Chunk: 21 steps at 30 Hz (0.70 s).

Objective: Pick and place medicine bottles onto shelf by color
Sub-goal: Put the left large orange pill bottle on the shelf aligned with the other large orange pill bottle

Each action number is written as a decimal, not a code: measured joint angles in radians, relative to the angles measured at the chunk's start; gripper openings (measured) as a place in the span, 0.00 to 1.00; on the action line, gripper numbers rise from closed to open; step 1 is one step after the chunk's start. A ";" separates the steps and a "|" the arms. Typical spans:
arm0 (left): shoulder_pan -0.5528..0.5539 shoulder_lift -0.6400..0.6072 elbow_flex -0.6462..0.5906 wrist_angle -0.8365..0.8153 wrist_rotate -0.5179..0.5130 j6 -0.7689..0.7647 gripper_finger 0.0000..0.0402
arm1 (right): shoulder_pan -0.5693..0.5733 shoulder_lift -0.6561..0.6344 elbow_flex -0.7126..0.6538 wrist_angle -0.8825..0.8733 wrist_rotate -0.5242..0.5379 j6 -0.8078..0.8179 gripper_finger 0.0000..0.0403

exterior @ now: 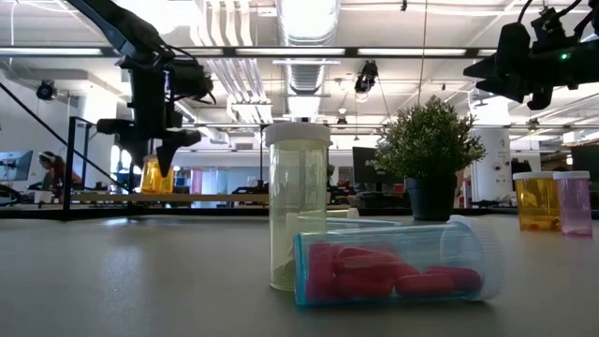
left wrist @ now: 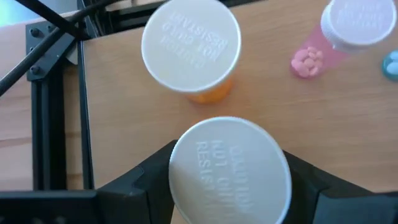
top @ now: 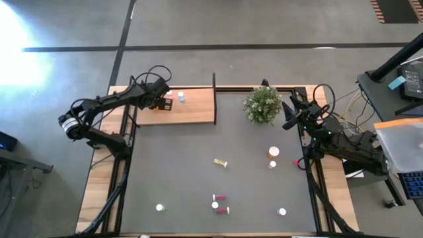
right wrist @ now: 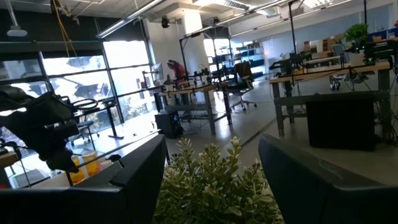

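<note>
Red-pill clear plastic bottle [exterior: 393,267] lies sideways on the desk; left gripper [left wrist: 227,186] clamps an upright white-capped orange bottle [left wrist: 229,171] over the wooden shelf [top: 192,109]; right gripper [top: 289,114] spread.

The room is big and bright, with a grey floor [top: 264,26], white pipes [exterior: 309,23] on the ceiling, tall windows [right wrist: 124,74], and long work tables [right wrist: 323,81].

Bright ceiling lights, window glare, blurred close bottle caps
</note>
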 joint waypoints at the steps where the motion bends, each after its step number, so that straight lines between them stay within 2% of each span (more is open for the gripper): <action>1: 0.000 -0.001 -0.005 0.009 0.000 0.000 0.47 | 0.000 0.000 0.000 0.000 0.000 0.000 0.62; 21: 0.004 -0.017 -0.013 0.013 0.003 0.009 0.47 | 0.000 0.000 0.000 0.000 0.000 0.000 0.62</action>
